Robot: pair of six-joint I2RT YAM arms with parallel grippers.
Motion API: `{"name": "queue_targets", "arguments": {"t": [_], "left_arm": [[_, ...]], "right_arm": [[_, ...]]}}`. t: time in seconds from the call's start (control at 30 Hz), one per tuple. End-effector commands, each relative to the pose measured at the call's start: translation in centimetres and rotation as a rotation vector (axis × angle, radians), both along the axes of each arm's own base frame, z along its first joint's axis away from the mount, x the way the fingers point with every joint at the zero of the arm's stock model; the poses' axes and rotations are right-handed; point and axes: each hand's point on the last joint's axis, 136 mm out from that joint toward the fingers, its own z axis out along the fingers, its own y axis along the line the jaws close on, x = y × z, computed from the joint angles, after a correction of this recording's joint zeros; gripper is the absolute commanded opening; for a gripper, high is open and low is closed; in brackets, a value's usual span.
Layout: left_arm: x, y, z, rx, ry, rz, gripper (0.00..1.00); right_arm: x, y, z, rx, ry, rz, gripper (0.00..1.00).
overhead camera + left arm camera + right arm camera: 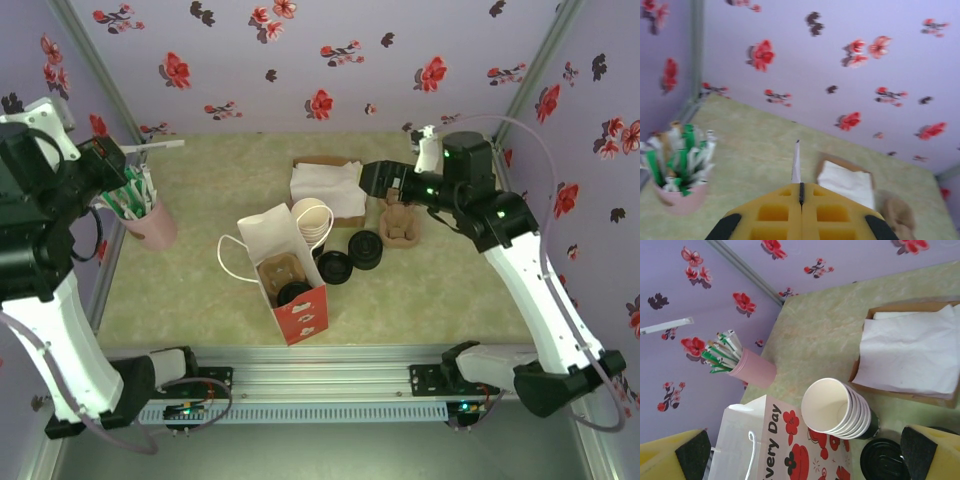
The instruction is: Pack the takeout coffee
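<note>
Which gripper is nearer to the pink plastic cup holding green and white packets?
Left. The left gripper hangs close above the pink cup; the right gripper is across the table, by the white napkins.

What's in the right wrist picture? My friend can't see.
A stack of paper cups sits mid-picture beside a white flowery bag. Napkins lie in a cardboard tray, and a pink cup of sticks stands near the wall. The right hand is open.

Lilac walls (330,60) printed with red and dark flowers close in three sides — grey metal posts (96,65) stand in the corners. The tabletop (190,300) is pale green marbled, evenly lit, with an aluminium rail (330,385) along its near edge
</note>
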Motion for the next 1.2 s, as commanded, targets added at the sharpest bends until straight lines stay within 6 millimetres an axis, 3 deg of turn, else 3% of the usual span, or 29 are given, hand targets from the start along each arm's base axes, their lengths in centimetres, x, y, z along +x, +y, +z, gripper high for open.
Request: {"name": "queue_targets", "arguments": {"t": [0.0,0.3,0.6,0.9,1.17], "left_arm": [[0.2,-3.9,0.4,-0.141,-0.02,-0.201,0.0],[-2.8,-9.0,-1.7,-0.303,0.021,-0.474,0.0],[-4.5,-11.3,-3.5,-0.323,0.077,-0.584,0.0],[-5.7,-12.1,-7.0,-0.282,0.214,-0.618,0.0],[-5.1,-12.4,-9.9,-0.206,0.314,-0.596,0.0]], "right_arm": [[-0.9,-1.9,-0.8,-0.04,0.016,-0.089,0.99],[-2.6,-3.7,-2.5,-0.073,0.046,-0.137,0.99],[-3.2,-3.8,-3.7,-0.068,0.074,-0.136,0.99],[-3.1,-3.6,-4.2,-0.074,0.087,-0.127,0.99],[-3.0,-3.1,-4.7,-0.071,0.1,-0.105,0.99]]}}
